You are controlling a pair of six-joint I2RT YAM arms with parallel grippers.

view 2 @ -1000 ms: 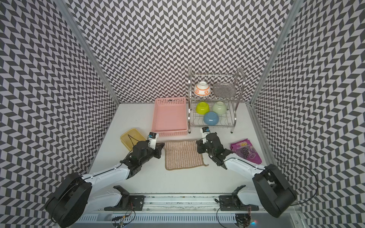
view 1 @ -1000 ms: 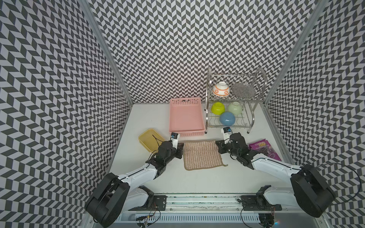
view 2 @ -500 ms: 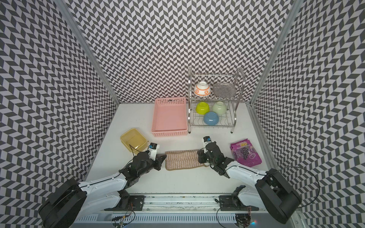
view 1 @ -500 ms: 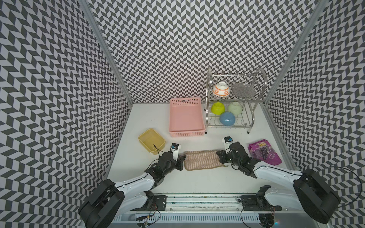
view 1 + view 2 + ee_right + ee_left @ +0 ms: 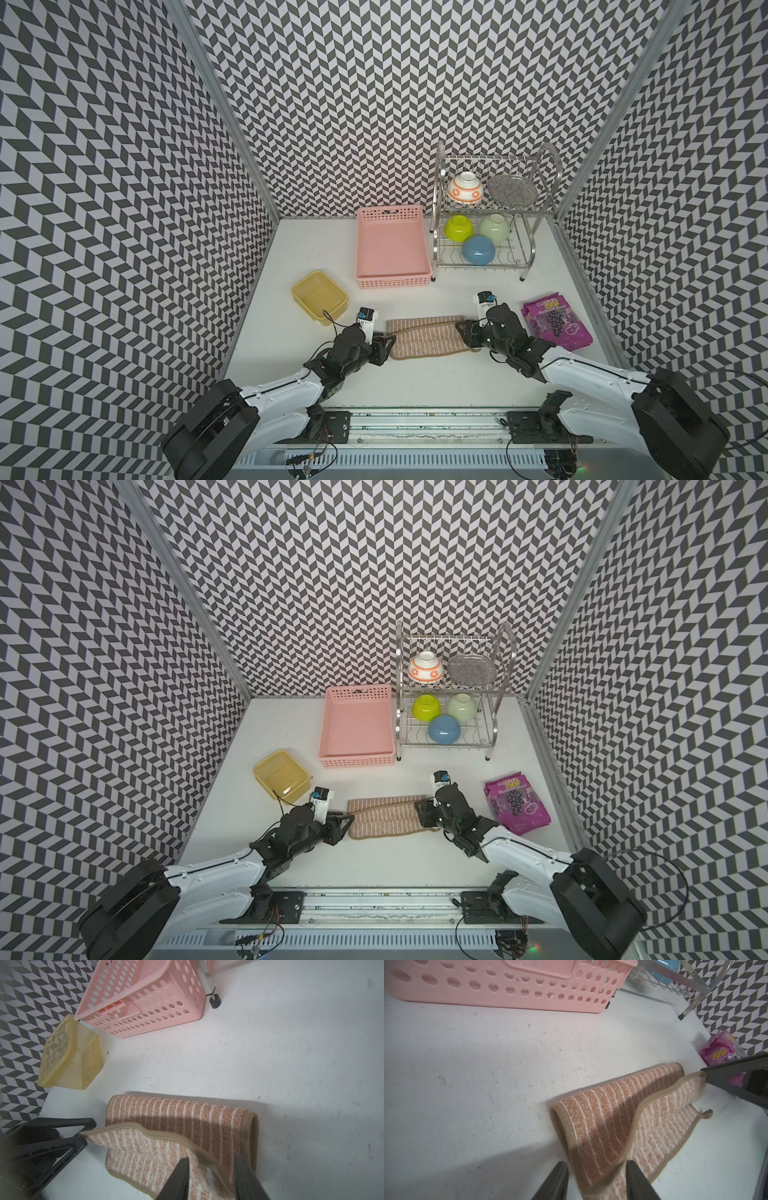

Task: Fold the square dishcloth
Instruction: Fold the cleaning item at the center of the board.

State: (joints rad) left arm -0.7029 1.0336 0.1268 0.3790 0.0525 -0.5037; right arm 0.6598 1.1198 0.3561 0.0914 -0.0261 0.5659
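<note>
In both top views the cloth (image 5: pixel 424 340) lies on the bench (image 5: pixel 316 249), doubled over into a long band. It is nearer the robot than the basket (image 5: pixel 392 282) and apart from it. The left claw (image 5: pixel 384 345) is at the band's left end and the right claw (image 5: pixel 463 334) at its right end. A tub (image 5: pixel 300 291) stands near the left claw on its far side. A bag (image 5: pixel 555 326) lies just beside the right arm, away from the cloth. A rack (image 5: pixel 440 232) of bowls stands beside the basket. How far either claw is spread is too small to tell here.

In the left wrist view the left claw (image 5: pixel 597 1164) stands spread. The corner of the cloth's (image 5: pixel 602 1118) upper layer lies loose between its fingers and against one of them, not pinched. That layer's hemmed edge rises in a wave off the lower layer. Its far corner touches the tip of the right claw (image 5: pixel 705 1076). A loop (image 5: pixel 708 1113) sticks out from the lower layer's corner, flat on the bench.

In the right wrist view the right claw (image 5: pixel 212 1159) is likewise spread, with the upper layer's hem passing between its fingers. The fold runs along the side toward the basket (image 5: pixel 155 1018). The far corner sits between the parted tips of the left claw (image 5: pixel 88 1131), and the tub (image 5: pixel 83 1072) is beyond it.
</note>
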